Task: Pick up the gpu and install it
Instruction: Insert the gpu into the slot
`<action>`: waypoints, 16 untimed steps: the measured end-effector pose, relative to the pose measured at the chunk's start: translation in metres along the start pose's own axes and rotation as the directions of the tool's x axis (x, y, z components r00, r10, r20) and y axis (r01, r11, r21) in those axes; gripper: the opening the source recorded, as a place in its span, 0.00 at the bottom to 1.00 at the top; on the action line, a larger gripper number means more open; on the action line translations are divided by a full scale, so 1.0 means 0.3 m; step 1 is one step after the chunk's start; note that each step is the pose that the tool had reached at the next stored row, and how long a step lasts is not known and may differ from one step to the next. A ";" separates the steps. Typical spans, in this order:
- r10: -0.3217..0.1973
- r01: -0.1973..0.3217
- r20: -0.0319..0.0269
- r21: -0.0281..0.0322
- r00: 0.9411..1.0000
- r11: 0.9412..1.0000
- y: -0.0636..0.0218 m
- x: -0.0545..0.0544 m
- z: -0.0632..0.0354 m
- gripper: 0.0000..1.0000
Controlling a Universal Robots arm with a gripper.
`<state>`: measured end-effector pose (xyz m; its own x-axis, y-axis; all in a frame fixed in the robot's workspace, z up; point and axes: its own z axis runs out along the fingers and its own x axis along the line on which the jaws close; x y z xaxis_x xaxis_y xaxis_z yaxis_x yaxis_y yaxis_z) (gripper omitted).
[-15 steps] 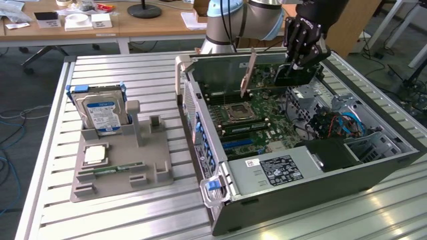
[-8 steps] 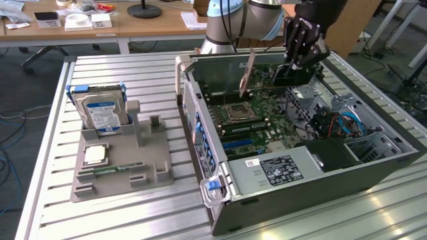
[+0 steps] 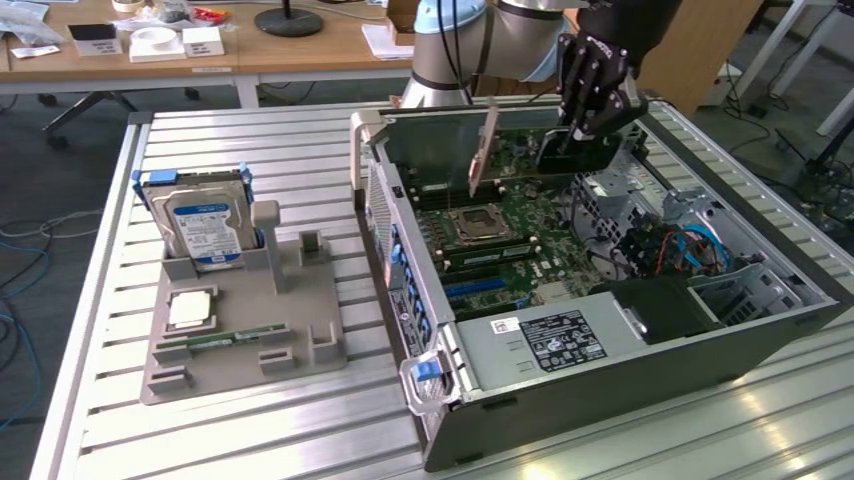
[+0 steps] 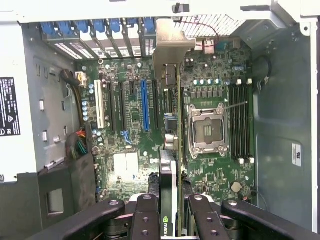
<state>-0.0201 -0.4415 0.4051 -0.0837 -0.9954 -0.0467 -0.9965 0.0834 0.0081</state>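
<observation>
The gpu (image 3: 527, 152) is a green card with a black block and a silver end bracket. It hangs above the open computer case (image 3: 441, 420), over the motherboard (image 3: 501, 245). My gripper (image 3: 587, 128) is shut on the card's black block from above. In the wrist view the gpu (image 4: 172, 150) is seen edge-on, clamped between my black fingers (image 4: 145, 215), with the gripper (image 4: 172, 212) nearer the end away from the bracket. Its bracket points at the case's rear slot openings. The card's edge hangs between the blue slot (image 4: 145, 105) and the processor socket (image 4: 207, 130), not touching the board.
A grey holder (image 3: 247, 330) on the slatted table carries a hard drive with a blue label (image 3: 203, 225), a small chip (image 3: 191, 308) and a narrow memory stick (image 3: 220, 341). Inside the case sit a power supply (image 3: 561, 340) and a cable bundle (image 3: 674, 250). Desks stand behind.
</observation>
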 end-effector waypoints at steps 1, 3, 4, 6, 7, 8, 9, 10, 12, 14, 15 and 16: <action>-0.001 0.001 0.000 0.000 1.000 1.000 0.004 0.000 0.000 0.27; -0.001 0.001 0.000 0.001 1.000 1.000 0.008 0.001 0.000 0.27; -0.001 0.001 0.000 0.001 1.000 1.000 0.008 0.001 0.000 0.27; -0.001 0.001 0.000 0.001 1.000 1.000 0.008 0.001 0.000 0.27; -0.001 0.001 0.000 0.001 1.000 1.000 0.008 0.001 0.000 0.27; -0.001 0.001 0.000 0.001 1.000 1.000 0.008 0.001 0.000 0.27; -0.001 0.001 0.000 0.001 1.000 1.000 0.008 0.001 0.000 0.27; -0.001 0.001 0.000 0.001 1.000 1.000 0.008 0.001 0.000 0.27; -0.001 0.001 0.000 0.001 1.000 1.000 0.008 0.001 0.000 0.27; -0.001 0.001 0.000 0.001 1.000 1.000 0.008 0.001 0.000 0.27; -0.001 0.001 0.000 0.001 1.000 1.000 0.008 0.001 0.000 0.27; -0.001 0.001 0.000 0.001 1.000 1.000 0.008 0.001 0.000 0.27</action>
<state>-0.0226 -0.4415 0.4051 -0.0824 -0.9955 -0.0468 -0.9966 0.0822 0.0075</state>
